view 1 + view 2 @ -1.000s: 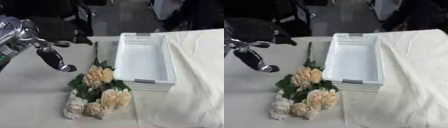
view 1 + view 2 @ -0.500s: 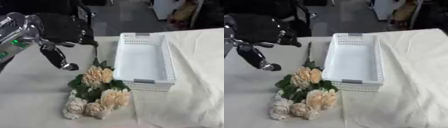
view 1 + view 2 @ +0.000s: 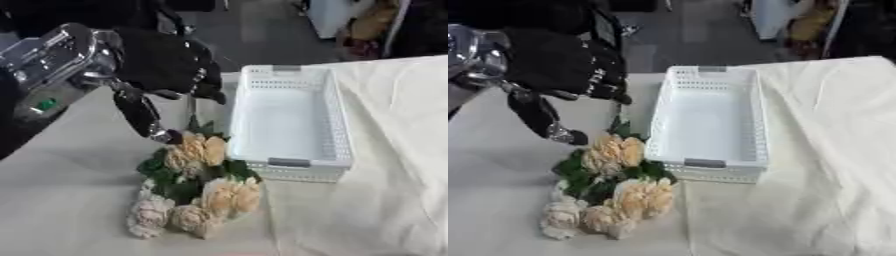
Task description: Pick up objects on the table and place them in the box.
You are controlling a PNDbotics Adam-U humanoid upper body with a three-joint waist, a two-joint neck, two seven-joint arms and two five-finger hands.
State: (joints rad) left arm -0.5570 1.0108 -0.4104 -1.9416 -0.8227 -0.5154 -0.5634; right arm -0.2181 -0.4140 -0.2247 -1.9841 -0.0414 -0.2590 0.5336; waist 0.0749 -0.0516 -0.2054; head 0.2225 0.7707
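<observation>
A bouquet of cream and peach roses (image 3: 199, 186) with green leaves lies on the white table, its stems (image 3: 191, 111) pointing to the far side. Right beside it stands a white perforated plastic box (image 3: 339, 118) with nothing inside. My black left hand (image 3: 166, 59) comes in from the left and hovers over the stems. Its fingers are loosely spread, and its thumb (image 3: 144, 116) hangs down, its tip just left of the uppermost rose. It holds nothing. The right hand shows in neither view.
A wrinkled white cloth (image 3: 398, 155) covers the table to the right of the box. Bare tabletop (image 3: 61, 190) lies left of the flowers. Dark chairs and a floor are beyond the far edge.
My left hand has moved slightly right and is now above the bouquet's stems, next to the box's far-left corner. The flowers and box have stayed put.
</observation>
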